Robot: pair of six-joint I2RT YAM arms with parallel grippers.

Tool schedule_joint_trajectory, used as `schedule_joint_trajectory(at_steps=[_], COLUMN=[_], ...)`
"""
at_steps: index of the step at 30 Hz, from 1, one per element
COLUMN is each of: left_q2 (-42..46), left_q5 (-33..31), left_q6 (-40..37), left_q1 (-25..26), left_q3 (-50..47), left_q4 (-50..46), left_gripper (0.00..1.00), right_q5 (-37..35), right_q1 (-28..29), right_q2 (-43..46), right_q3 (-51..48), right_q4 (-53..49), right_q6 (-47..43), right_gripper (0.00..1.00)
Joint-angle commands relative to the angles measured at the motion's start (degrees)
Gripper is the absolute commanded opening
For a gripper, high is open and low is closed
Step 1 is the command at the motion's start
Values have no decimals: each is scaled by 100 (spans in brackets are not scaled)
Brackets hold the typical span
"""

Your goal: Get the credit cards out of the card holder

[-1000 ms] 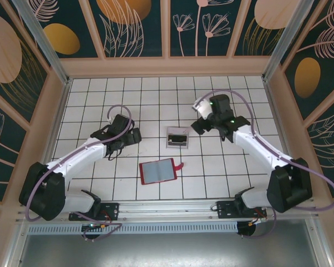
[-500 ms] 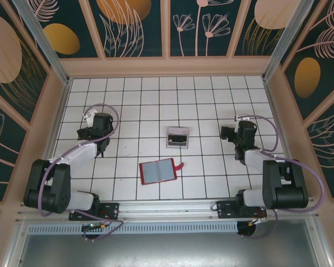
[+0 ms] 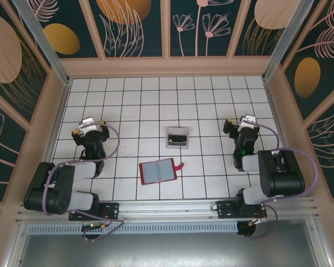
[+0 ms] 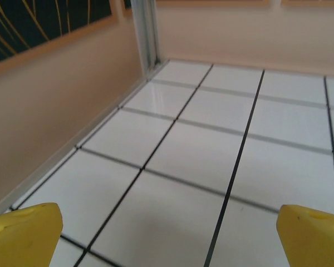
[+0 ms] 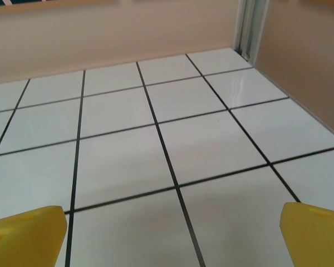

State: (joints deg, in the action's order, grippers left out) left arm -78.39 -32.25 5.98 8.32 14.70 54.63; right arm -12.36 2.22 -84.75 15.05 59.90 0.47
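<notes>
Left gripper (image 3: 89, 129) empty, jaws wide apart, near the left wall. Card holder (image 3: 157, 171) lies open mid-table toward the near edge, and the clear tray (image 3: 178, 146) just beyond it holds what look like dark credit cards (image 3: 178, 136): probably thin, stiff and slick, so pinch an exposed edge. Right gripper (image 3: 244, 127) empty, spread wide by the right wall, with open tiles around the holder.

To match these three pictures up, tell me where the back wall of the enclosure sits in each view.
Top external: the back wall runs across just above the farthest tile row.
Left wrist: back wall along the top edge, right of the left corner post.
Right wrist: back wall along the top edge, left of the right corner post.
Shared landmark: the white tiled table with black grid lines.
</notes>
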Motion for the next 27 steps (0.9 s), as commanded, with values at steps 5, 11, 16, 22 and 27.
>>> schedule_joint_trajectory(at_steps=[5, 11, 16, 22, 27], left_q2=[-585, -791, -886, -887, -869], left_q5=[1017, 1748, 1880, 1871, 1871], left_q6=[-29, -135, -191, -186, -192], left_q1=[-429, -575, -583, -585, -585], left_q3=[-12, -126, -171, -187, -214], left_q4=[1445, 1816, 1944, 1990, 2029], left_gripper=[99, 99, 99, 99, 99], right_q5=[128, 387, 399, 356, 348], right_q1=[-166, -256, -266, -224, -222], right_q2=[-108, -354, -325, -335, -340], right_q3=[105, -282, -276, -275, -291], right_q4=[504, 1404, 1322, 1368, 1383], right_q6=[182, 192, 216, 173, 175], right_gripper=[99, 99, 99, 99, 99])
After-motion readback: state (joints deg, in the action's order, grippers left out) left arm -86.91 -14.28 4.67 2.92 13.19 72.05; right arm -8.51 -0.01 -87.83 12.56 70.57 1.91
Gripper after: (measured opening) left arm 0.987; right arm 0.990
